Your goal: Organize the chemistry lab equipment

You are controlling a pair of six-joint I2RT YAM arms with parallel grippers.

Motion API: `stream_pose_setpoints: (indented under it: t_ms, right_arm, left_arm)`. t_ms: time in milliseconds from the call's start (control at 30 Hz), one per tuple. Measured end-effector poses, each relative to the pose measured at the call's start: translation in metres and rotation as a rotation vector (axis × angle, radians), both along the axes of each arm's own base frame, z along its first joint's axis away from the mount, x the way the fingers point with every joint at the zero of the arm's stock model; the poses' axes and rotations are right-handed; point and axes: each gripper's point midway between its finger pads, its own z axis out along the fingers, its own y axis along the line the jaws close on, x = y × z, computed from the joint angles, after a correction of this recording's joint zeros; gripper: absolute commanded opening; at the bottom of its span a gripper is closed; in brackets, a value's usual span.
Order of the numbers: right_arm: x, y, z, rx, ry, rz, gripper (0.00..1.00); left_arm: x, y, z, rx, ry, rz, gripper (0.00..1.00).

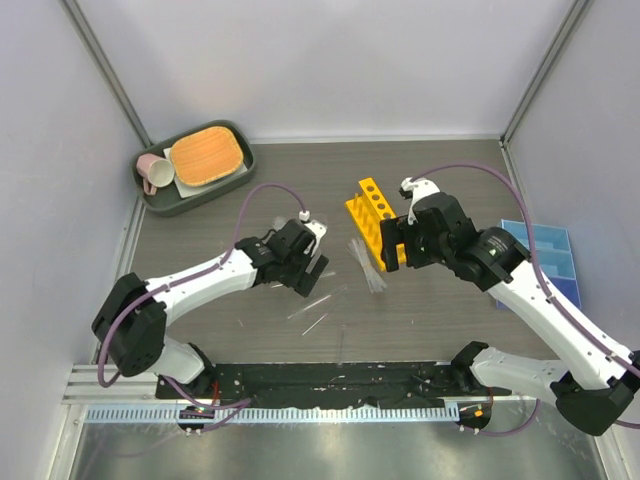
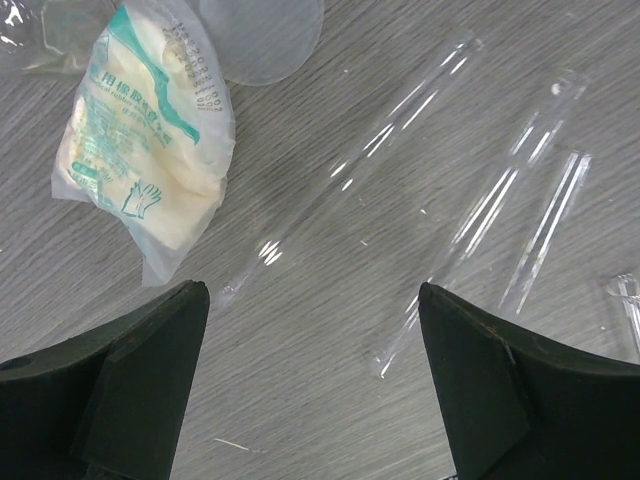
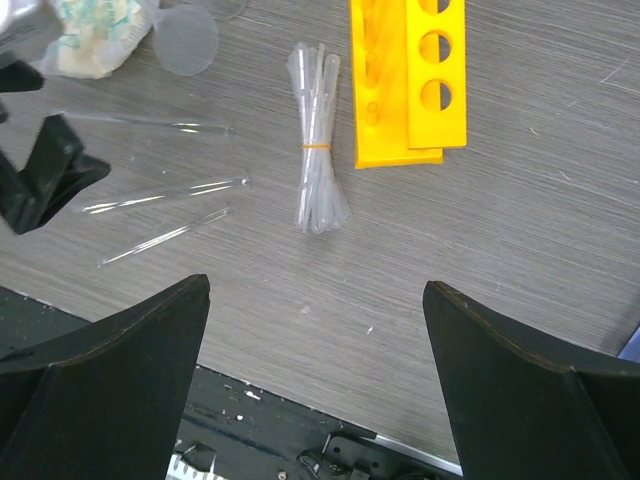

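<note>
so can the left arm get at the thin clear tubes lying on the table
Probably yes: the left tool hangs open right above the thin clear tubes, nothing covers them, and the glove packet lies off to one side.

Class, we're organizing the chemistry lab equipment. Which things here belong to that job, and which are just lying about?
Belongs: yellow test tube rack, thin clear tubes, pipette bundle, small clear beaker, blue tray.
Lying about: grey tray, orange pad, pink mug.

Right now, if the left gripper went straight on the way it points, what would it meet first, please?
The left gripper points down at the table; it would probably first meet the thin clear tube lying diagonally between its open jaws, though depth is unclear.
</note>
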Motion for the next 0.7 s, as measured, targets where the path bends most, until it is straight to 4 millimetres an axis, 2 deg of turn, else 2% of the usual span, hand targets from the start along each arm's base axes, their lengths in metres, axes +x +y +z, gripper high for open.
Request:
stream_pose_setpoints:
  t_ms: [200, 367, 700]
  right_arm:
    - [-0.008, 0.002, 0.008, 0.042, -0.017, 0.027, 0.93]
    - [-0.01, 0.005, 0.008, 0.047, -0.017, 0.04, 0.94]
    - [-0.013, 0.007, 0.003, 0.037, -0.008, 0.058, 0.93]
  left_arm:
    - [0.007, 0.004, -0.018, 0.018, 0.031, 0.02, 0.89]
    - [0.004, 0.006, -0.032, 0.033, 0.056, 0.018, 0.88]
    - [0.002, 0.01, -0.05, 0.045, 0.116, 0.026, 0.76]
